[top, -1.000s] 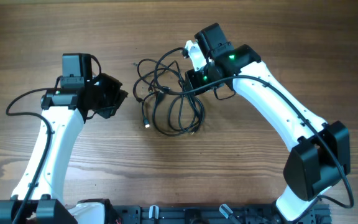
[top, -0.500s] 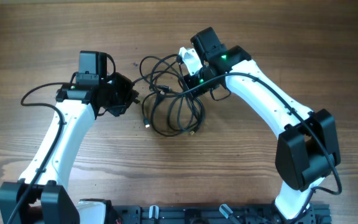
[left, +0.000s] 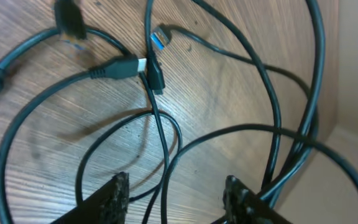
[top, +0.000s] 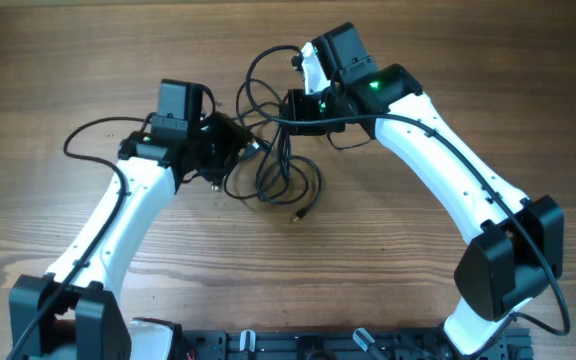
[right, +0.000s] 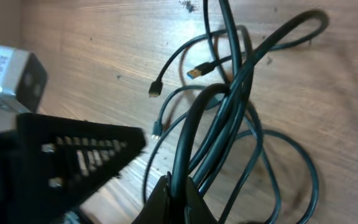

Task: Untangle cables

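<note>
I see my left arm (top: 128,215) and right arm (top: 448,170) built alike: glossy white links between chunky black joint housings, thick black wires (top: 78,135) looping alongside, a green light (top: 373,85) glowing at the right wrist, and ridged black fingers (left: 114,196) on the left end effector (left: 176,199).

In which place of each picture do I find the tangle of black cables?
Overhead: the cables lie in the upper centre of the picture.
Left wrist: their loops fill the whole frame.
Right wrist: a bundle rises from bottom centre to upper right, pinched in the right gripper.
Shared landmark: the blue-tipped USB plug, seen in both wrist views and too small to find overhead.
</note>
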